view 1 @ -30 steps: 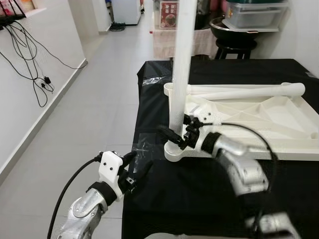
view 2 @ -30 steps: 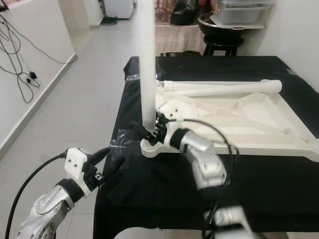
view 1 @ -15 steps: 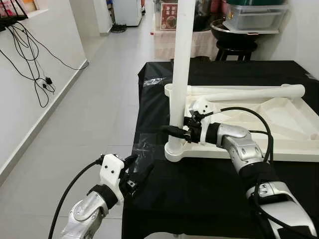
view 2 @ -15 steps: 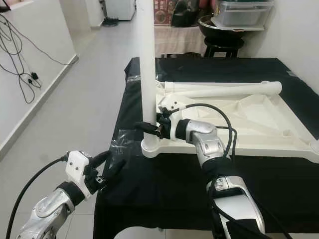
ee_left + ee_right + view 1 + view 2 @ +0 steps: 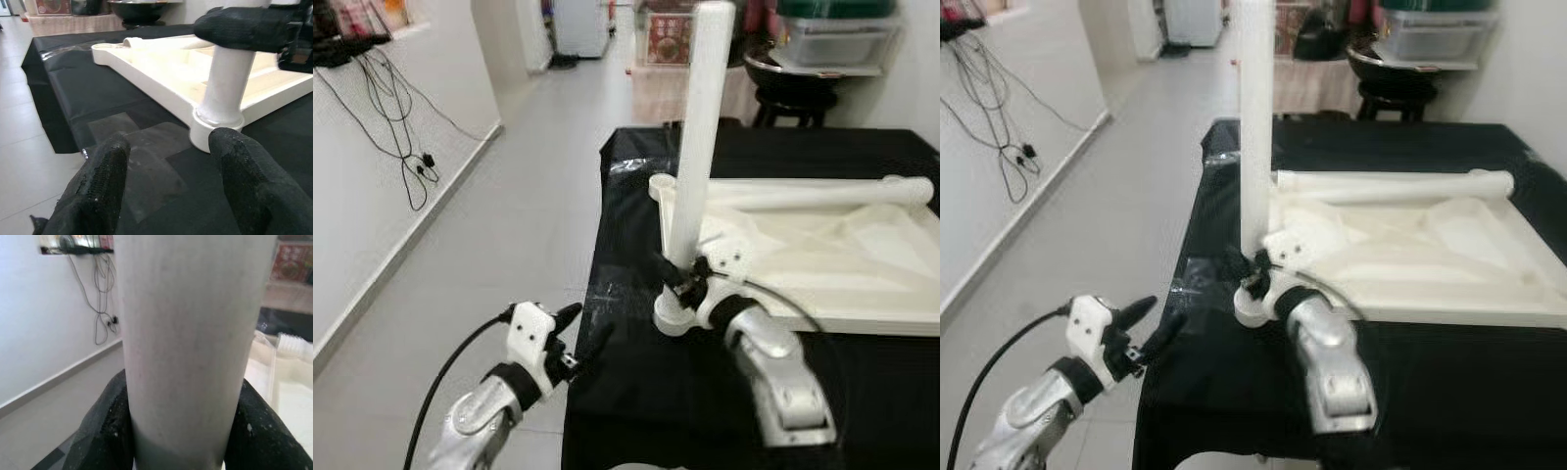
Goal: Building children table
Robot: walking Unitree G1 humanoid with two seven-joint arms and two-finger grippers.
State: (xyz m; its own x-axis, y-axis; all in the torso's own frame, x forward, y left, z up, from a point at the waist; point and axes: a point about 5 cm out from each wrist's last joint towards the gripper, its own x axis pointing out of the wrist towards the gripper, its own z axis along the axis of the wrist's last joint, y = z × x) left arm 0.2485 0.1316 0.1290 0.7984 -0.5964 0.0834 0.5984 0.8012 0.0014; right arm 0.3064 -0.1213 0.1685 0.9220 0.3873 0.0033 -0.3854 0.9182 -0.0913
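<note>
My right gripper (image 5: 680,279) clamps the upright white table leg (image 5: 697,147) seated in the near corner of the upturned tabletop (image 5: 842,264); my left gripper (image 5: 578,338) hangs open beside the black-draped table (image 5: 636,392)

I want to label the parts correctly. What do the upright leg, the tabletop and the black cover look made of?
Leg: likely plastic, white and matte, smooth round tube. Tabletop: same white look, with moulded ribs underneath, so probably moulded plastic. Cover: thin black sheet, slightly glossy and creased, maybe plastic film; clear tape patches on it. Right gripper clamps the leg.
</note>
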